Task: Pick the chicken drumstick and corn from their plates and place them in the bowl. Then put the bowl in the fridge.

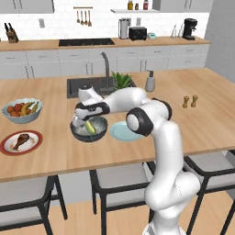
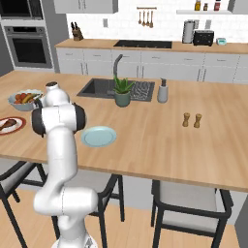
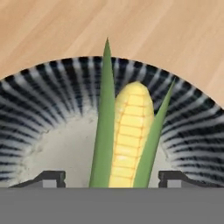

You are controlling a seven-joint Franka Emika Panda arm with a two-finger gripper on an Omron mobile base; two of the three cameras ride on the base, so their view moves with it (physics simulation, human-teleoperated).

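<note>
From the left base camera, the white arm (image 1: pixel 160 151) stands nearest, rising at 5 o'clock and bending toward the island. Its gripper (image 1: pixel 82 120) hangs over the bowl (image 1: pixel 88 129), at the bowl's 11 o'clock edge. The corn (image 1: pixel 89 126) lies inside the bowl, just below and to the 4 o'clock side of the gripper. The light blue plate (image 1: pixel 120 131) sits bare at the bowl's 3 o'clock, just beside it. At the bowl's 9 o'clock, well apart, the drumstick (image 1: pixel 21 140) rests on the red-rimmed plate (image 1: pixel 21 142), with the fruit bowl (image 1: pixel 22 110) at 12 o'clock of that plate.

From the right base camera, the arm (image 2: pixel 60 145) rises at 7 o'clock and blocks the dark bowl. The blue plate (image 2: pixel 98 136) lies at the arm's 3 o'clock; the red-rimmed plate (image 2: pixel 10 124) is at its 9 o'clock, beneath the fruit bowl (image 2: pixel 24 99).

In the hand camera, the two finger tips (image 3: pixel 50 178) stand spread apart at 6 o'clock, with the corn (image 3: pixel 129 131) lying between them, touching neither, its tip pointing to 12 o'clock. It rests on the speckled floor of the ribbed bowl (image 3: pixel 52 87).
</note>
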